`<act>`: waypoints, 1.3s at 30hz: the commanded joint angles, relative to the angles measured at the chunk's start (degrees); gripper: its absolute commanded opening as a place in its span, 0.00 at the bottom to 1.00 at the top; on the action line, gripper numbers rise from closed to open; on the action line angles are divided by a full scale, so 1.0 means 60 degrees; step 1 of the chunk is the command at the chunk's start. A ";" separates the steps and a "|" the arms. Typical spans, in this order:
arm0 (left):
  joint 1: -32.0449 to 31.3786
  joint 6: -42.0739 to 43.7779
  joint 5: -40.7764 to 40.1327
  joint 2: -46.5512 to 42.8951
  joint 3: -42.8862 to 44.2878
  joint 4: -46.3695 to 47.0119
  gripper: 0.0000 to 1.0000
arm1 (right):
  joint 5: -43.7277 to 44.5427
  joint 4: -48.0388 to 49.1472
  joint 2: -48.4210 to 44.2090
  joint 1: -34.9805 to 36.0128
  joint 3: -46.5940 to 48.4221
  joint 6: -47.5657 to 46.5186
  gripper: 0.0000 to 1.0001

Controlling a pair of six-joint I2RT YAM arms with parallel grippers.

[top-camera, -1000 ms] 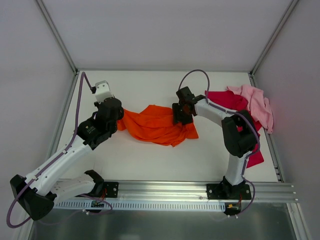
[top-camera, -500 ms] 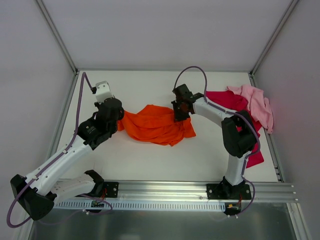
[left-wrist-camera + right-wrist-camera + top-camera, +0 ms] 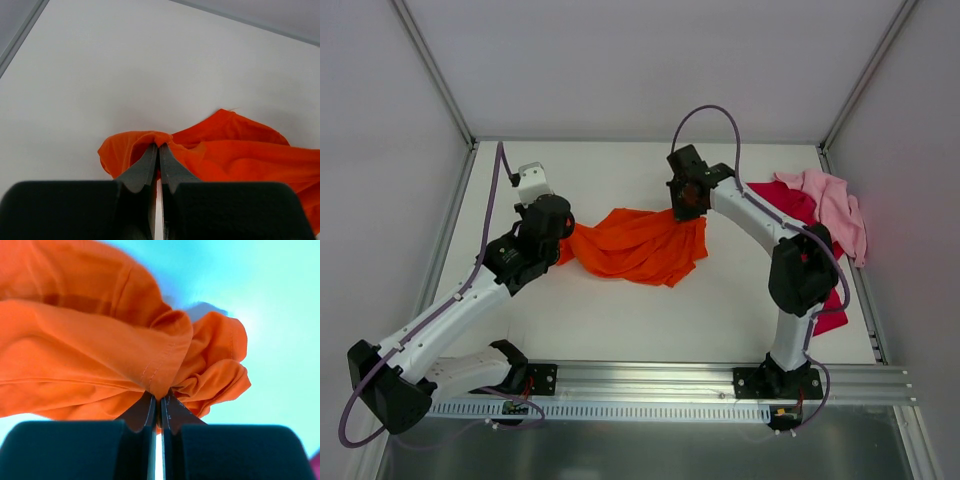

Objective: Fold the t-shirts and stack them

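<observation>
The white table (image 3: 620,310) carries all three shirts. The orange shirt (image 3: 640,245) lies crumpled near the middle, stretched between the two arms, with loose folds hanging toward the near side. The red shirt (image 3: 790,200) is spread at the right side, partly under the right arm, and one edge of it shows again near the front right. The pink shirt (image 3: 835,210) sits bunched by the far right corner, overlapping the red one. The left gripper (image 3: 159,147) is pinched tight on the left end of the orange shirt (image 3: 235,150). The right gripper (image 3: 159,397) is clamped on a stitched hem at the right end of the orange shirt (image 3: 75,340).
</observation>
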 commanded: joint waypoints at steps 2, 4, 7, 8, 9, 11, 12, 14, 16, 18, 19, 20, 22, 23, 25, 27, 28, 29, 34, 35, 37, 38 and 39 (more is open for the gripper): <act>0.0064 0.0094 -0.0258 -0.0128 -0.0011 0.0101 0.00 | 0.0709 -0.1230 -0.1315 -0.0779 0.1199 -0.0278 0.01; 0.0064 0.0094 -0.0244 -0.0246 -0.0011 0.0116 0.00 | 0.0371 -0.1056 -0.1725 -0.0914 0.0952 -0.0293 0.01; 0.0064 0.0080 -0.0097 -0.0275 -0.0011 0.0160 0.00 | 0.0284 -0.1040 -0.1916 -0.0973 0.0731 -0.0322 0.01; 0.0064 0.0065 -0.0097 -0.0217 -0.0011 0.0145 0.00 | 0.0123 -0.1054 -0.1873 -0.0973 0.0716 -0.0583 0.23; 0.0050 0.0065 -0.0111 -0.0188 -0.0026 0.0160 0.00 | 0.0005 -0.1112 -0.1815 -0.0973 0.0745 -0.0629 0.31; 0.0064 0.0022 -0.0112 -0.0129 -0.0026 0.0116 0.00 | 0.0048 -0.1201 -0.1624 -0.0973 0.0789 -0.0688 0.33; 0.0050 0.0021 -0.0112 -0.0114 -0.0026 0.0101 0.00 | 0.0106 -0.1114 -0.1624 -0.0973 0.0746 -0.0688 0.33; 0.0064 0.0036 -0.0141 -0.0172 -0.0040 0.0101 0.00 | 0.0063 -0.1040 -0.1624 -0.0973 0.0628 -0.0718 0.14; 0.0064 0.0065 -0.0155 -0.0202 -0.0011 0.0116 0.00 | 0.0077 -0.1040 -0.1565 -0.0973 0.0628 -0.0703 0.01; 0.0064 0.0065 -0.0170 -0.0246 -0.0026 0.0087 0.00 | 0.0121 -0.0996 -0.1536 -0.0973 0.0599 -0.0718 0.01; 0.0064 0.0065 -0.0170 -0.0260 -0.0026 0.0072 0.00 | 0.0136 -0.0967 -0.1507 -0.0973 0.0555 -0.0732 0.01; 0.0064 0.0065 -0.0170 -0.0246 -0.0040 0.0101 0.00 | 0.0208 -0.0996 -0.1463 -0.1002 0.0540 -0.0718 0.01; 0.0064 0.0065 -0.0155 -0.0246 -0.0040 0.0101 0.00 | 0.0268 -0.0982 -0.1361 -0.1017 0.0424 -0.0616 0.29; 0.0064 0.0065 -0.0141 -0.0188 -0.0040 0.0101 0.00 | 0.0195 -0.0952 -0.1171 -0.1017 0.0293 -0.0543 0.32; 0.0064 0.0021 -0.0083 -0.0115 -0.0055 0.0116 0.00 | 0.0093 -0.0821 -0.0834 -0.1046 0.0175 -0.0484 0.40; 0.0064 0.0007 -0.0068 -0.0099 -0.0055 0.0131 0.00 | 0.0062 -0.0557 -0.0322 -0.1031 0.0072 -0.0454 0.45; 0.0064 0.0007 -0.0068 -0.0085 -0.0040 0.0145 0.00 | 0.0063 -0.0455 -0.0160 -0.1089 0.0028 -0.0439 0.38; 0.0064 0.0007 -0.0068 -0.0070 -0.0069 0.0145 0.00 | -0.0140 -0.0265 0.0131 -0.1119 -0.0001 -0.0425 0.10; 0.0064 0.0007 -0.0097 -0.0114 -0.0084 0.0130 0.00 | -0.0420 0.0087 0.0778 -0.1265 -0.0030 -0.0395 0.28; 0.0064 0.0021 -0.0082 -0.0100 -0.0084 0.0145 0.00 | -0.0464 0.0262 0.0837 -0.1280 -0.0089 -0.0395 0.30; 0.0064 0.0036 -0.0097 -0.0085 -0.0084 0.0131 0.00 | -0.0537 0.0351 0.1071 -0.1368 -0.0134 -0.0395 0.34; 0.0064 0.0036 -0.0111 -0.0099 -0.0084 0.0131 0.00 | -0.0538 0.0352 0.1130 -0.1368 -0.0119 -0.0395 0.34; 0.0064 0.0050 -0.0097 -0.0099 -0.0084 0.0116 0.00 | -0.0509 0.0381 0.1203 -0.1383 -0.0133 -0.0395 0.37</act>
